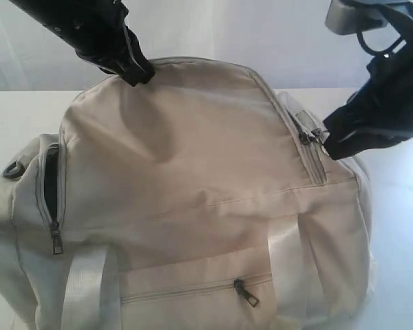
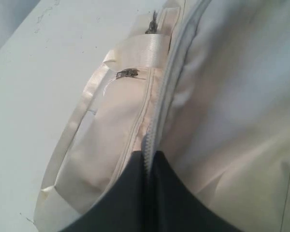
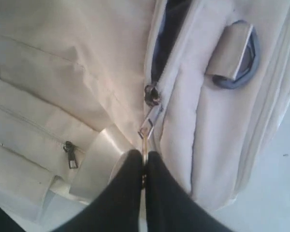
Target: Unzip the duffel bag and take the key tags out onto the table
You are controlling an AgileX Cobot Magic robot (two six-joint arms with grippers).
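At left, our left gripper (image 1: 136, 71) pinches the top seam (image 1: 193, 63) of the duffel bag (image 1: 193, 172), jaws pressed together on cloth. The cream bag, lying on the white table (image 1: 20, 117), looks soft and floppy; we judge it needs bracing. At right, our right gripper (image 1: 328, 142) pinches the metal zipper pull (image 1: 310, 135), the surest handhold.

Place: it looks like a robot lab or a test room.
Tabletop: a wide, plain white tabletop (image 1: 14, 117) fills the scene. A big duffel bag (image 1: 193, 172) lies on it.
Wall: behind the tabletop is a plain, pale wall (image 1: 227, 34).
Robot: a black left arm (image 1: 89, 27) and a black right arm (image 1: 392, 89) reach down over the tabletop.
Box: a small grey box (image 1: 344, 17) sits up by the right arm. What it is cannot be told.
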